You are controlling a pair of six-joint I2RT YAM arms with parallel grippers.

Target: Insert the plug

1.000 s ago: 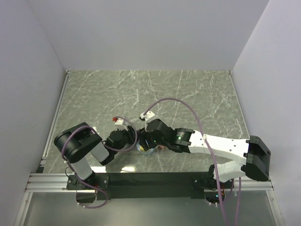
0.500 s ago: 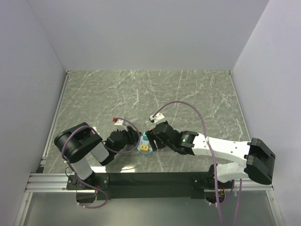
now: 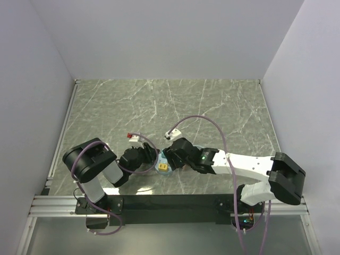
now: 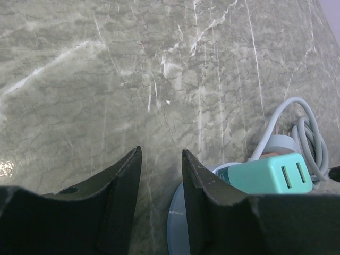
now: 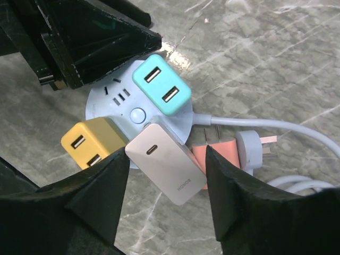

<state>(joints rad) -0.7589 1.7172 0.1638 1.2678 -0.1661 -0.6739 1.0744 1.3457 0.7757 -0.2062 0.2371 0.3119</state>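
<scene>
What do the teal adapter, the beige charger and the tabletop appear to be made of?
The teal adapter: moulded plastic, matte, judging by its even colour and rounded edges. The beige charger: probably plastic with a satin, faintly metallic sheen; possibly coated. The tabletop: looks like green marble, glossy with white veins, though it may be printed laminate.

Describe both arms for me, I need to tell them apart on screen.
The left arm looks mostly black; the right arm has a white forearm between black joints. Each trails a purple cable. Fingers are matte black wedges.
</scene>
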